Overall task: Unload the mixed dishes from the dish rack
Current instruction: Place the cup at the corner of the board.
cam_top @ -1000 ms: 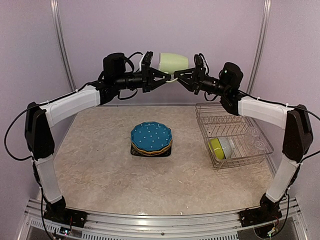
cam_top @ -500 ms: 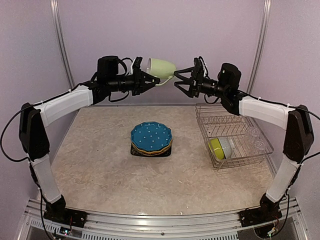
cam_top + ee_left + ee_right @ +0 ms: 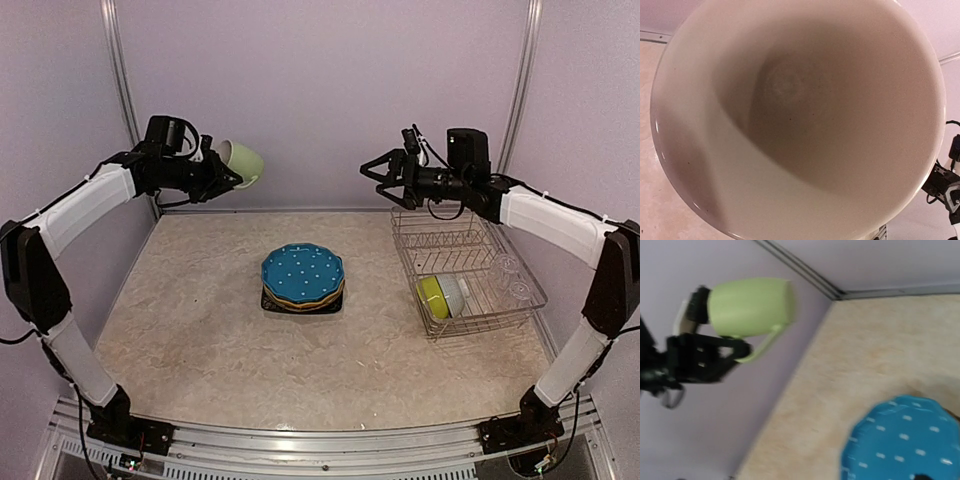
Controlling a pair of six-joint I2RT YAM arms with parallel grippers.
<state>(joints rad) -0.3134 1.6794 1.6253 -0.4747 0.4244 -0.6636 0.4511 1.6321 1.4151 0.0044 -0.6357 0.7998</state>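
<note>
High at the back left, my left gripper [image 3: 225,176] is shut on the handle of the pale green mug [image 3: 243,160], which lies on its side. In the left wrist view the mug's pale inside [image 3: 790,125] fills the frame and hides the fingers. The right wrist view shows the mug [image 3: 750,307] held by that gripper [image 3: 737,352]. My right gripper [image 3: 375,170] hangs open and holds nothing, above the far left corner of the dish rack [image 3: 405,250]. In the rack lie a lime bowl [image 3: 432,295], a white bowl [image 3: 457,292] and two clear glasses [image 3: 506,268].
A stack of plates with the blue white-dotted plate [image 3: 303,270] on top sits mid-table, over a black square plate [image 3: 270,300]. The blue plate [image 3: 905,440] also shows in the right wrist view. Purple walls enclose the beige table [image 3: 200,330].
The right gripper has opened and let go of the mug, then drawn back to the right. The left arm has swung left with the mug.
</note>
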